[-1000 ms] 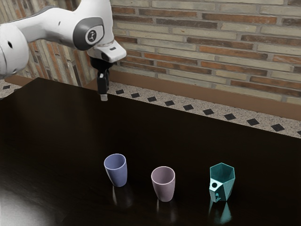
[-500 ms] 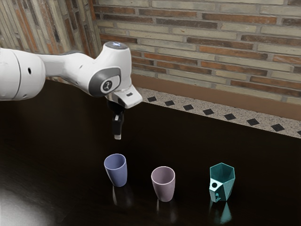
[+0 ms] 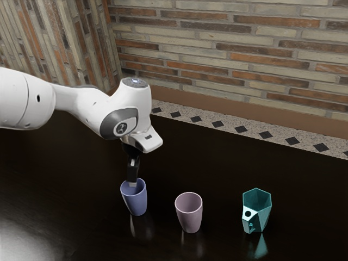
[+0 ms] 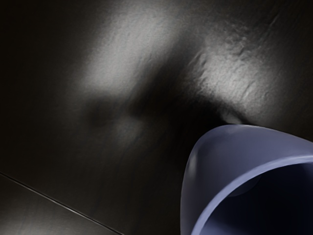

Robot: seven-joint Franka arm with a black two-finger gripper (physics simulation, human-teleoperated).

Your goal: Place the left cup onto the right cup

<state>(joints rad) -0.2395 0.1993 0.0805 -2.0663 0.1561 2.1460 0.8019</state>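
The lavender-blue cup (image 3: 134, 199) stands upright on the dark table, the leftmost of three in the exterior view. My gripper (image 3: 132, 182) points straight down and reaches that cup's rim on its far side in the exterior view. In the wrist view the blue cup (image 4: 234, 161) looms large and close just under my hand, its rim and dark inside showing. The teal hexagonal cup (image 3: 256, 210) stands upright at the right end of the row, well apart from my gripper.
A mauve cup (image 3: 188, 211) stands between the blue and teal cups. The dark table (image 3: 65, 217) stretches wide around them. A brick wall (image 3: 244, 49) and a tiled floor strip lie behind the table's far edge.
My arm has swung from high at the back down and forward. The gripper dropped from above the blue cup to its rim. None of the cups has moved.
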